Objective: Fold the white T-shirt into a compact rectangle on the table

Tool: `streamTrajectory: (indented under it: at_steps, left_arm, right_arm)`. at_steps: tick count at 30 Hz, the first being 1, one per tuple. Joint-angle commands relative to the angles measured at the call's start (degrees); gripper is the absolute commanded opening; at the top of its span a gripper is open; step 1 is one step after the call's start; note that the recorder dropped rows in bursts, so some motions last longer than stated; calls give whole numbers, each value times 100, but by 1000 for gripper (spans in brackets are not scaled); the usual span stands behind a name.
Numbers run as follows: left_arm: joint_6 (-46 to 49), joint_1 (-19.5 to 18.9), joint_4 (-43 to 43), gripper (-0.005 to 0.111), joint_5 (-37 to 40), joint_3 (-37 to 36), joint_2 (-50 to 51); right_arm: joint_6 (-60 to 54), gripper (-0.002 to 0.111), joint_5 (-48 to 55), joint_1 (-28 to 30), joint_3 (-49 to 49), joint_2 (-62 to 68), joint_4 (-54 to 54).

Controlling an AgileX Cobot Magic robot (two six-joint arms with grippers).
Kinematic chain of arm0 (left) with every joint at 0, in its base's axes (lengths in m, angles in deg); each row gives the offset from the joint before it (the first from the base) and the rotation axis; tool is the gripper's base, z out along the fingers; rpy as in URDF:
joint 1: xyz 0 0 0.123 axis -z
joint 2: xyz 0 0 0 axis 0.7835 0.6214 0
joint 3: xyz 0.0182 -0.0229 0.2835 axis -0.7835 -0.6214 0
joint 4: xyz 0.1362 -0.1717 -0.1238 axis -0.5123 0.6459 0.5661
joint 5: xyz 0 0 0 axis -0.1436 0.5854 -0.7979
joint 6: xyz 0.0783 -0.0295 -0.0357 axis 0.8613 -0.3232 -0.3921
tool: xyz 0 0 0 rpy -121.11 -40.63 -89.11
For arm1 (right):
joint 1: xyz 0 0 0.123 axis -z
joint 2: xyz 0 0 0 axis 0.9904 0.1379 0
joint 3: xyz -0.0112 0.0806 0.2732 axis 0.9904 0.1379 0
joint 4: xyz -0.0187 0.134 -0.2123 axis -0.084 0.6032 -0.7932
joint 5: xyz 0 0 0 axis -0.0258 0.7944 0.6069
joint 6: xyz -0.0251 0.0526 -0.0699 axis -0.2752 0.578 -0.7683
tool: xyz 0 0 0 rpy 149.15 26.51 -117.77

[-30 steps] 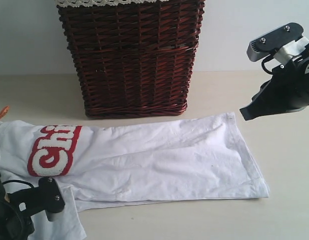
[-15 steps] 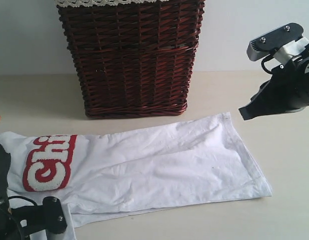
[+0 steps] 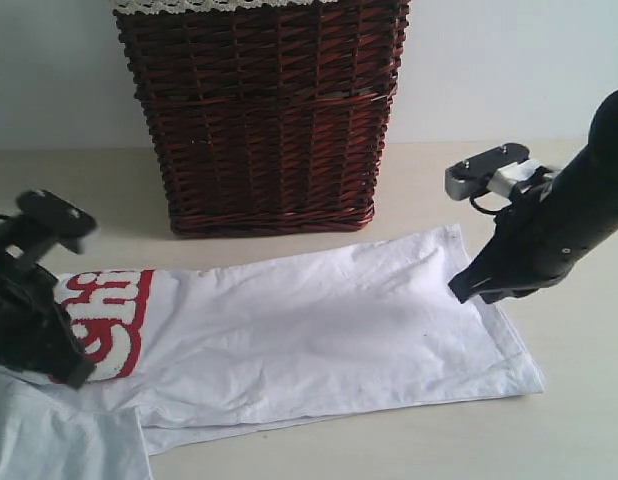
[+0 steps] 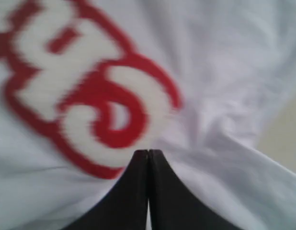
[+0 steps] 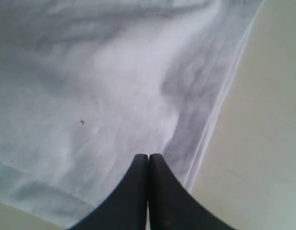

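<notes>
T-shirt [image 3: 309, 320], the white one, is lying stretched out sideways on the pale surface [image 3: 579, 420], just in front of a dark wicker basket [image 3: 264, 120] that stands toward the back edge by the wall. The basket has a strip of lace trim [image 3: 219, 5] along its top. The shirt looks already folded lengthwise into a long band with a few soft wrinkles. Its red band with fuzzy white lettering [image 3: 109, 310] is at the left end and the hem [image 3: 494, 320] at the right end. A looser flap of white cloth [image 3: 69, 440] sits down by the near-left part of the surface, partly lying over the main band. The left claw [image 3: 77, 375] is down at the lettering end, and in the left wrist view its claw [image 4: 148, 152] has both fingers pressed tight together, tip right at the edge of the red print [image 4: 90, 105]. Honestly can't tell whether it has any cloth nipped. The right claw [image 3: 459, 292] is low over the hem end, toward the shirt's far right corner. Up close it [image 5: 148, 155] is squeezed together too, pointing at white fabric [image 5: 114, 86] just inside the stitched edge, with bare surface [image 5: 263, 143] right beside it.
</notes>
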Motion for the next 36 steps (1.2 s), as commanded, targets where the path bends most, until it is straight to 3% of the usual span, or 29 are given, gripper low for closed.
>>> streamTrajectory:
  at_steps: [1, 4, 8, 15, 23, 30, 36]
  left_arm:
    - [-1286, -961, -534, 0, -664, 13, 270]
    - [-1398, -1459, -534, 0, -872, 13, 591]
    - [-1486, -1719, -534, 0, -1111, 13, 999]
    - [-1502, -1719, -540, 0, -765, 322, 1135]
    - [-1502, -1719, -692, 0, -479, 542, 1100]
    - [-1375, -1703, -445, 0, 58, 932, 821]
    - [266, -1344, 615, 0, 753, 957, 620]
  right_arm:
    - [-42, 0, -227, 24, -108, 461, 94]
    - [-53, 0, -375, 24, -118, 770, 219]
    - [-53, 0, -230, 24, -235, 1148, 219]
    - [-29, 0, 102, 24, -248, 1505, 121]
    - [1733, 0, 543, 24, -248, 1714, -1392]
    - [2266, 0, 957, 34, -248, 1751, -2039]
    - [2268, 0, 1009, 34, -248, 1751, -2054]
